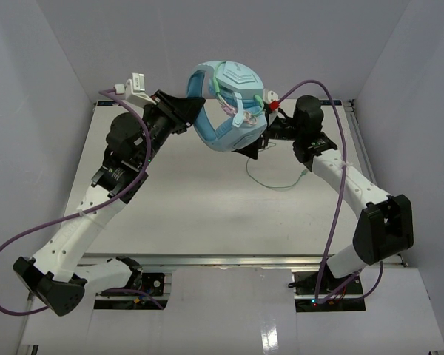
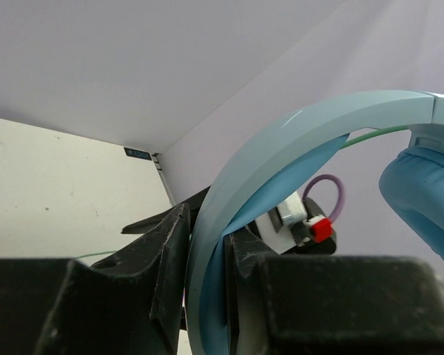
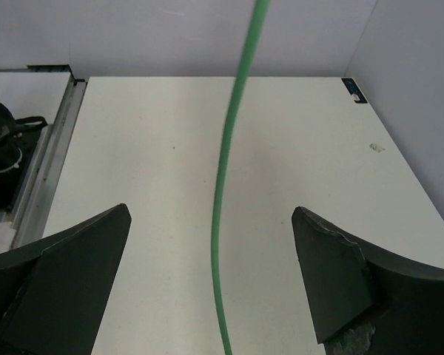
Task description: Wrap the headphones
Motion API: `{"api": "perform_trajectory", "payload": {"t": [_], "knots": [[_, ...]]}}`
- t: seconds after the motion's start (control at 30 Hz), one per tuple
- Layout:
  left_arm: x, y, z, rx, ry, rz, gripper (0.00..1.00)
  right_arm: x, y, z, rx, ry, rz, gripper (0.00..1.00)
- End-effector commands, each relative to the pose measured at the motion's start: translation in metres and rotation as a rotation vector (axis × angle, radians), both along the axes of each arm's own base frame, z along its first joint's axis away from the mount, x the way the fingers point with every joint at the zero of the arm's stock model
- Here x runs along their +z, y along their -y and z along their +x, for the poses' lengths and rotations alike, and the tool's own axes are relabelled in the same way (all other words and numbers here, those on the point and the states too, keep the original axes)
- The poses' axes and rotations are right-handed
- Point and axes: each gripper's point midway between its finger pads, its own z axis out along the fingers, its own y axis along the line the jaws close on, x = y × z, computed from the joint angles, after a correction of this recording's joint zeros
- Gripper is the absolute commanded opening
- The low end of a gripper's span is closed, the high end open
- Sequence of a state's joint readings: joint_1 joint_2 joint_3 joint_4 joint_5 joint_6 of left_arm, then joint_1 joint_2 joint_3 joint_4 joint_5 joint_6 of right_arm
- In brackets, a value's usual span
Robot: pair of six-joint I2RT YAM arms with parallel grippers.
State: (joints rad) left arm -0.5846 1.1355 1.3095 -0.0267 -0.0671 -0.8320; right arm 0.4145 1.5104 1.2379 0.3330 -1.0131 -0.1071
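I see the headphones point(image 1: 229, 111) lifted in the air over the far part of the table point(image 1: 192, 207), between the two arms. The left gripper point(image 1: 196, 109) holds them. In the left wrist view its two black fingers point(image 2: 170, 251) are pressed on both sides of the light blue headband point(image 2: 281, 140), so this gripper point(image 2: 207, 251) is clamped on the headband. The band curves up and to the right from the fingers, and one padded earcup point(image 2: 422, 192) shows at the right edge of that view.

The right gripper point(image 1: 260, 139) is just beside the headphones, on their right and lower side. In the right wrist view its fingers point(image 3: 81, 259) stand wide apart and grip nothing. The thin green cord point(image 3: 226, 163) runs down through the gap between them, near the middle, apart from both fingers; this gripper point(image 3: 211, 222) points sideways over the white table point(image 3: 133, 148).

From above, the cord point(image 1: 270, 183) hangs down below the headphones and makes a loose loop on the table. I cannot tell where its end lies. A purple cable point(image 1: 340, 148) runs along the right arm.
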Motion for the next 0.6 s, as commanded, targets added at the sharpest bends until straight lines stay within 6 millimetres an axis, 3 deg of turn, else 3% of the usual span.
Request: {"api": "perform_trajectory", "payload": {"t": [0.0, 0.1, 0.23, 0.43, 0.57], "knots": [[0.052, -0.014, -0.015, 0.015, 0.075, -0.132, 0.00, -0.034, -0.005, 0.002, 0.032, -0.001, -0.042, 0.95], [0.056, -0.022, -0.012, 0.065, 0.080, -0.136, 0.00, -0.047, -0.005, -0.013, 0.064, -0.004, -0.047, 0.90], [0.053, -0.034, 0.001, 0.152, 0.061, -0.153, 0.00, -0.065, -0.008, -0.039, 0.120, 0.002, -0.070, 0.68], [0.048, -0.042, 0.014, 0.228, 0.037, -0.183, 0.00, -0.080, -0.007, -0.084, 0.211, 0.005, -0.063, 0.59], [0.045, -0.046, 0.022, 0.271, 0.023, -0.189, 0.00, -0.087, -0.012, -0.117, 0.300, -0.002, -0.059, 0.35]]}}
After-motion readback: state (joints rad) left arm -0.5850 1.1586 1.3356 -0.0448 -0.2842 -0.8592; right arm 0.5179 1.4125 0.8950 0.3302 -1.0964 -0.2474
